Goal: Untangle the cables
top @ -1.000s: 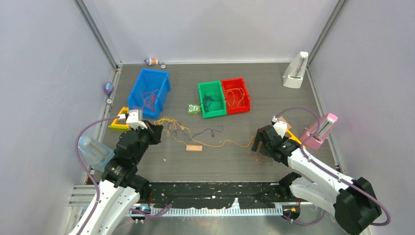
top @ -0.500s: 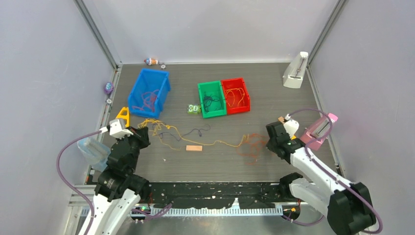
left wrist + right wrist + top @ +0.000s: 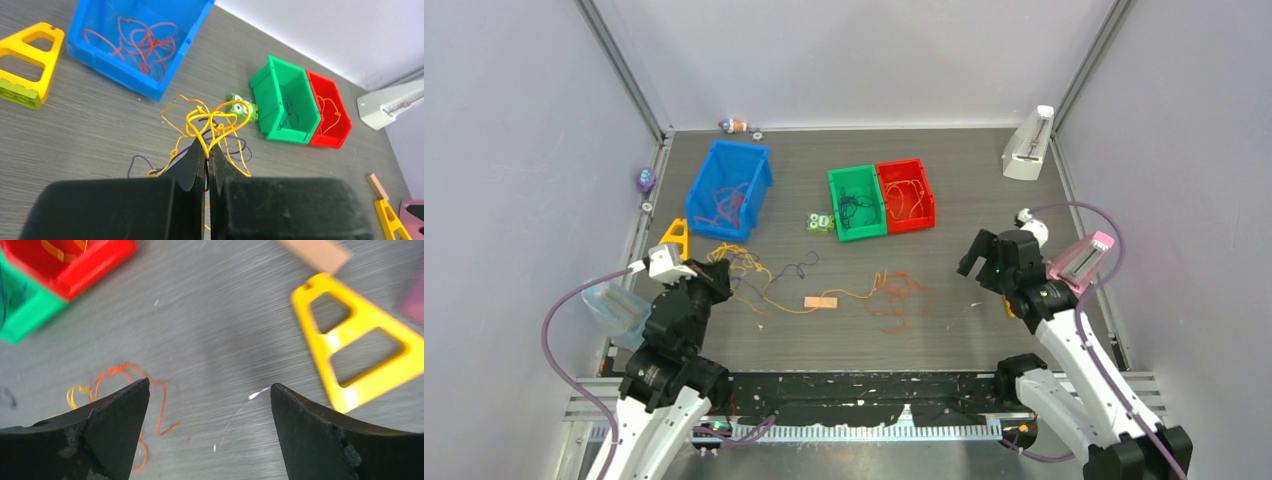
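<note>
The cables lie across the middle of the table. A yellow tangle point(image 3: 742, 262) mixed with a dark purple strand point(image 3: 796, 268) sits at the left. One yellow strand runs right to a loose orange cable point(image 3: 899, 290). My left gripper point(image 3: 717, 278) is shut on the yellow loops point(image 3: 210, 120), pinched at its fingertips point(image 3: 207, 145), with the purple strand point(image 3: 140, 161) trailing below on the table. My right gripper point(image 3: 980, 255) hangs open to the right of the orange cable point(image 3: 125, 375), nothing between its fingers point(image 3: 210, 385).
A blue bin point(image 3: 702, 185) holds red cables, a green bin point(image 3: 833, 205) dark ones, a red bin point(image 3: 927, 195) orange ones. A small wooden block point(image 3: 820, 302) lies by the yellow strand. Yellow triangles point(image 3: 676, 235) point(image 3: 360, 350), a green toy point(image 3: 819, 222) and a pink stand point(image 3: 1079, 262) lie around.
My right gripper stayed open and rose away; the orange cable slid left. My left gripper drew the yellow tangle leftward and holds.
</note>
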Robot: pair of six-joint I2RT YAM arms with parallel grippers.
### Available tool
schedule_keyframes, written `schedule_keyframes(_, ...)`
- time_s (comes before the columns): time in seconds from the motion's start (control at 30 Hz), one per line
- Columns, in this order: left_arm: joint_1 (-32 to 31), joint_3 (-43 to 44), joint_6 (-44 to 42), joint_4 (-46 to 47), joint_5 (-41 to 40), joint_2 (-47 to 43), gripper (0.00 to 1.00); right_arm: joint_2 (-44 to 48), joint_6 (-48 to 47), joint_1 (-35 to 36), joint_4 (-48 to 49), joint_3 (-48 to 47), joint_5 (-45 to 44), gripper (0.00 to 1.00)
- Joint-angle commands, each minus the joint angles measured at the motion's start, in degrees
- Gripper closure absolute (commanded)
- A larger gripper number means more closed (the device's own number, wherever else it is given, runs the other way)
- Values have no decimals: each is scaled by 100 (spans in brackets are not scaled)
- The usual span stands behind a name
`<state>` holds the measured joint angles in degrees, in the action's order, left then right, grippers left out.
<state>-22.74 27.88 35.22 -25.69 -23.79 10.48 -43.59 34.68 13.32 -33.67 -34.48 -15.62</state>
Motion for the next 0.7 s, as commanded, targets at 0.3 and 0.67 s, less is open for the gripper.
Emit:
schedule_keyframes(0.3,32,160,-220,481,413,427,100,-2024,-1595,1810,925,-311,1581,5)
schedule_keyframes(0.67,33,191,-320,494,380,471,100,-3884,-2211,2619,722,-1324,851,5)
